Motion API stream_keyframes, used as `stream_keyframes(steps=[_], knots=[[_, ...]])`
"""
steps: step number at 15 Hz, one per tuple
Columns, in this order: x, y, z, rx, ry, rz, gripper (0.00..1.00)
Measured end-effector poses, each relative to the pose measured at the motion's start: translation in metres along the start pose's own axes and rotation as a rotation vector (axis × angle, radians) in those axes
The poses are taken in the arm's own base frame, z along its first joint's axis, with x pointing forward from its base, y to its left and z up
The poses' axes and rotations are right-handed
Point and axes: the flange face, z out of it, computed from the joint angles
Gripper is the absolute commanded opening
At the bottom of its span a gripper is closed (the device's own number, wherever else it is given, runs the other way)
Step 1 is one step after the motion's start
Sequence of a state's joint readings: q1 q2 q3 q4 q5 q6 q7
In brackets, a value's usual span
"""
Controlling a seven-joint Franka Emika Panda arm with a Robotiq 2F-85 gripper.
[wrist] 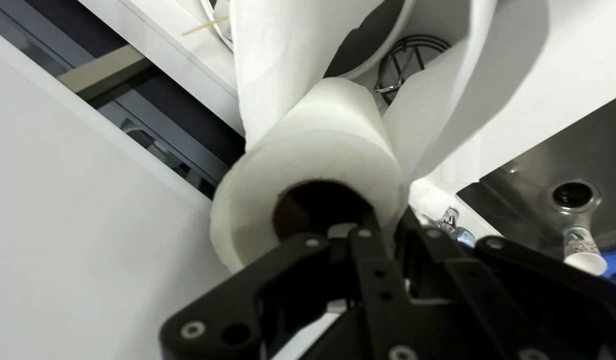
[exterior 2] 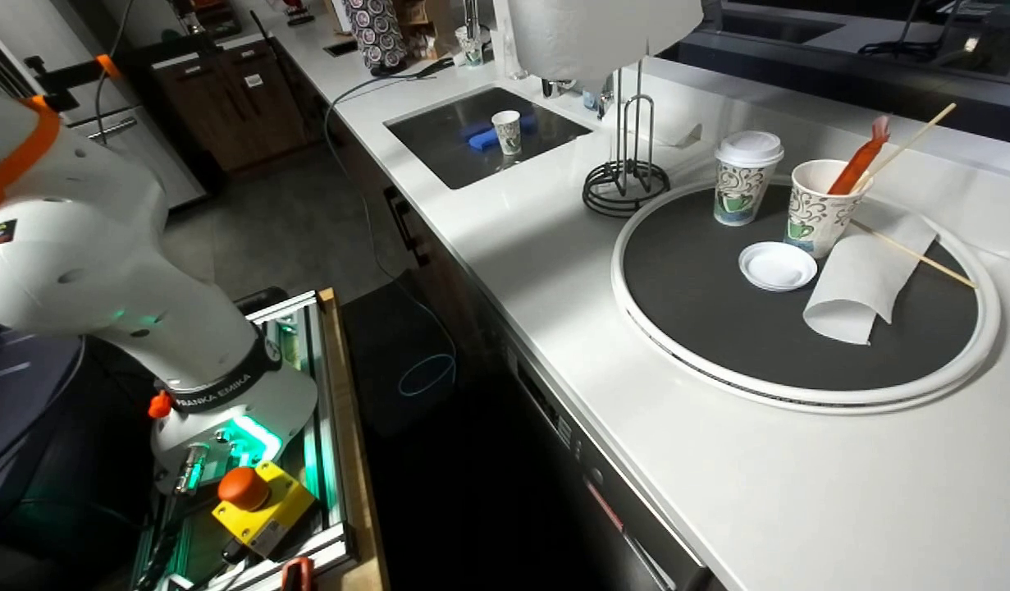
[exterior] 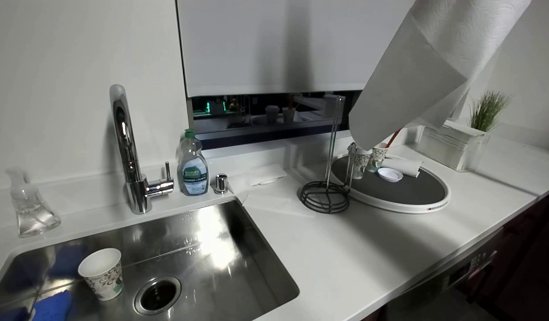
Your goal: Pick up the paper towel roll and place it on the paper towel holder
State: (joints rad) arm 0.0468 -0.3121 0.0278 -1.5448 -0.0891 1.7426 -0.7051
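The paper towel roll (exterior: pixel 470 35) is a big white cylinder held in the air, tilted, with a loose sheet hanging from it. In an exterior view its lower end (exterior 2: pixel 595 37) shows at the top edge, near the holder's rod tops. In the wrist view its end face (wrist: pixel 318 155) shows the dark core hole. My gripper (wrist: pixel 388 225) is shut on the roll's wall, one finger in the core and one outside. The fingertips are partly hidden. The paper towel holder (exterior: pixel 334 138) stands upright on the counter, below the roll; its ring base also shows in the wrist view (wrist: pixel 388 90).
A dark round tray (exterior: pixel 428 194) beside the holder bears paper cups (exterior 2: pixel 738 189), a white lid and a paper sheet. A sink (exterior: pixel 203 272) holds a cup and blue sponge. A chrome tap (exterior: pixel 127 147), soap bottle (exterior: pixel 195 171) and plant box (exterior: pixel 455 145) stand along the wall.
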Motion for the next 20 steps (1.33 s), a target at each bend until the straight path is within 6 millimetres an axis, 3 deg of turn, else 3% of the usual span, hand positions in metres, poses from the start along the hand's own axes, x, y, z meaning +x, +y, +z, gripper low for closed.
stream_keyframes(steps=[1,2,4,5,12,18,20], knots=[[0.012,0.000,0.004,-0.006,-0.023,0.020,0.03],[0.024,-0.001,0.009,0.001,-0.046,0.040,0.12],[0.039,-0.003,0.018,0.031,-0.073,0.058,0.12],[0.043,-0.001,0.020,0.036,-0.076,0.060,0.03],[0.050,0.001,0.018,0.124,0.037,0.033,0.03],[0.046,0.030,0.002,-0.093,0.075,0.146,0.03],[0.047,0.034,0.011,-0.128,0.051,0.137,0.03]])
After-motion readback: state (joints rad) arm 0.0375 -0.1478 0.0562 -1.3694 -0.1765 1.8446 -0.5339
